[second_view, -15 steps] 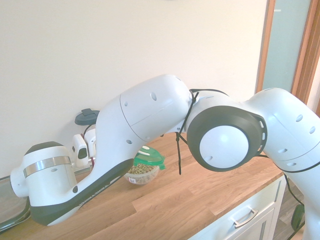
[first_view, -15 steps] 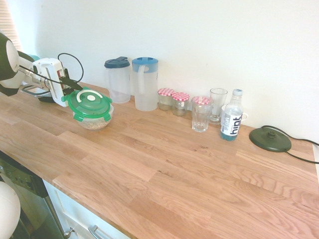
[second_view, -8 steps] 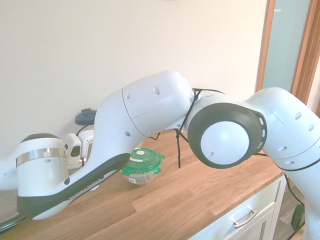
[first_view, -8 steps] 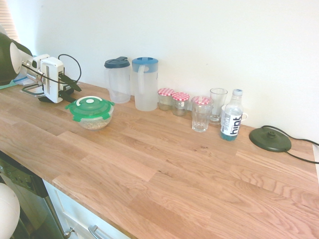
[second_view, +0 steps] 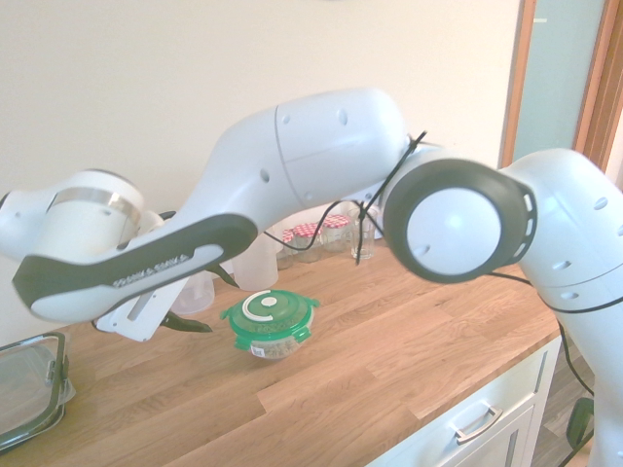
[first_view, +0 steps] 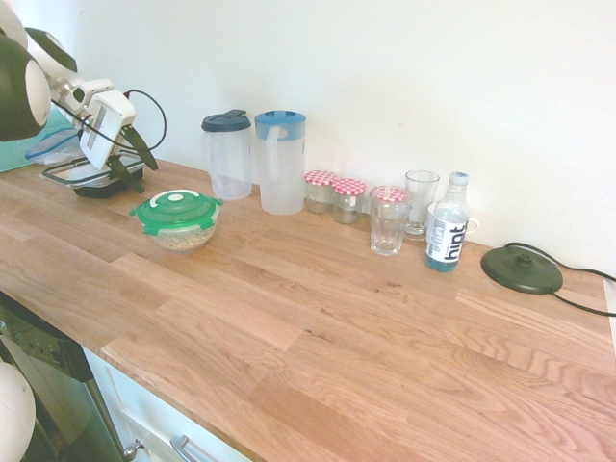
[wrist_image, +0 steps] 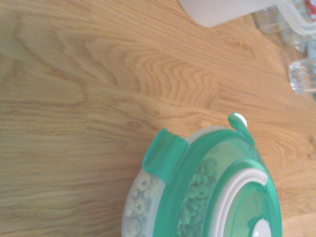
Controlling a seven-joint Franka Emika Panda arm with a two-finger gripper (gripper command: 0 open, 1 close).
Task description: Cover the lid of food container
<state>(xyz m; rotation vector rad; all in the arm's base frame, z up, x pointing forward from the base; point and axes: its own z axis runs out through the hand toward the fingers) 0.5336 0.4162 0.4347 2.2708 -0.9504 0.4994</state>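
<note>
The green lid [first_view: 174, 206] lies flat on top of the food container [first_view: 183, 236], a small round whitish bowl with brownish grains, at the left of the wooden counter. The second exterior view shows the lid [second_view: 267, 312] level on the container [second_view: 274, 343]. My gripper [first_view: 136, 161] hangs open, up and to the left of the lid and apart from it, with nothing between its dark fingers [first_view: 146, 146]. In the second exterior view the gripper [second_view: 206, 302] sits just left of the lid. The wrist view shows the lid [wrist_image: 224, 185] over the grains in the container [wrist_image: 140, 197].
Two blue-lidded jugs [first_view: 258, 159] stand behind the bowl. Right of them are checked-lid jars [first_view: 334, 194], glasses [first_view: 389, 219], a bottle [first_view: 447, 229] and a black disc with a cord [first_view: 522, 269]. A rectangular black-rimmed container [first_view: 85, 179] sits under the arm.
The gripper opened and let go of the lid, then drew back away from the bowl. The lid went from tilted in the grip to flat on the container.
</note>
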